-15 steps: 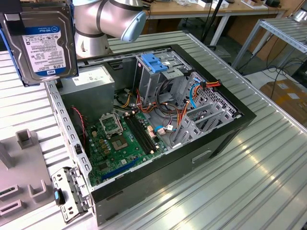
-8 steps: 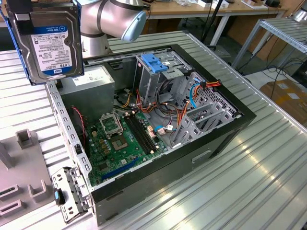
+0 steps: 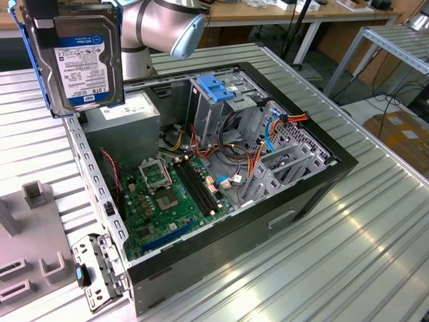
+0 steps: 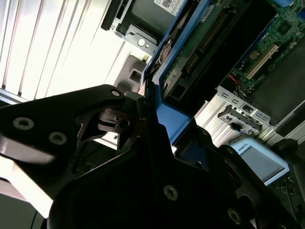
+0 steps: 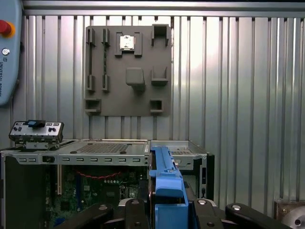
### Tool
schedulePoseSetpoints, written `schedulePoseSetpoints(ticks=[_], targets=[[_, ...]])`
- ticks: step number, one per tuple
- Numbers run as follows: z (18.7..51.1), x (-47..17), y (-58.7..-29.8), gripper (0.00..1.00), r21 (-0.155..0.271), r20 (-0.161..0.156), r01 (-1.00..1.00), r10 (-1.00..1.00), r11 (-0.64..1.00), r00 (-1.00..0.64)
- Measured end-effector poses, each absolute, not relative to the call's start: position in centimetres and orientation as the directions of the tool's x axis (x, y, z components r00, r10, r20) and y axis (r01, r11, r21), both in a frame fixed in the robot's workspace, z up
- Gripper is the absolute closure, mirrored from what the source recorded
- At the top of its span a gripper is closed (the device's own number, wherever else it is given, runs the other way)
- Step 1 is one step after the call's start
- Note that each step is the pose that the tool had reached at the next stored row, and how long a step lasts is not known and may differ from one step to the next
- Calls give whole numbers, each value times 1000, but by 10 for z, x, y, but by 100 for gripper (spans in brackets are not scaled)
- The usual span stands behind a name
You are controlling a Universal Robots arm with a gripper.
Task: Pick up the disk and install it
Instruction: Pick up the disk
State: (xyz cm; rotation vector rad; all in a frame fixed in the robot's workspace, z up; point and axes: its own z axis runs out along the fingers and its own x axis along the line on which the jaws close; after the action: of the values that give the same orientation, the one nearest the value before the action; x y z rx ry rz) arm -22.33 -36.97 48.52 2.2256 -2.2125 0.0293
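Clamped edge-on in your gripper [image 5: 164, 212], whose fingers press its two flat faces, the disk [image 3: 84, 54] hangs high at the exterior view's left with its label toward that camera. Its blue rails [image 5: 167, 183] stand up between the fingers in the first wrist view. Below it, and not touching it, you see the open computer case [image 3: 268, 221] lying on the ribbed metal table [image 3: 348, 261]. The case holds a green motherboard [image 3: 167, 194], a grey power supply [image 3: 124, 117], a drive cage topped by a light-blue latch [image 3: 216, 87], and orange, red and blue cables [image 3: 255, 161]. A grey fixture plate [image 5: 128, 95] beside the case carries a small square metallic part [image 5: 127, 43] in one recess.
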Motion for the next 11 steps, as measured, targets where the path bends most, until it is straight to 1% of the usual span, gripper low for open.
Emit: schedulePoseSetpoints(ticks=[11], targets=[[485, -208, -370, 63, -11, 16, -1000, -1000, -6, 6]])
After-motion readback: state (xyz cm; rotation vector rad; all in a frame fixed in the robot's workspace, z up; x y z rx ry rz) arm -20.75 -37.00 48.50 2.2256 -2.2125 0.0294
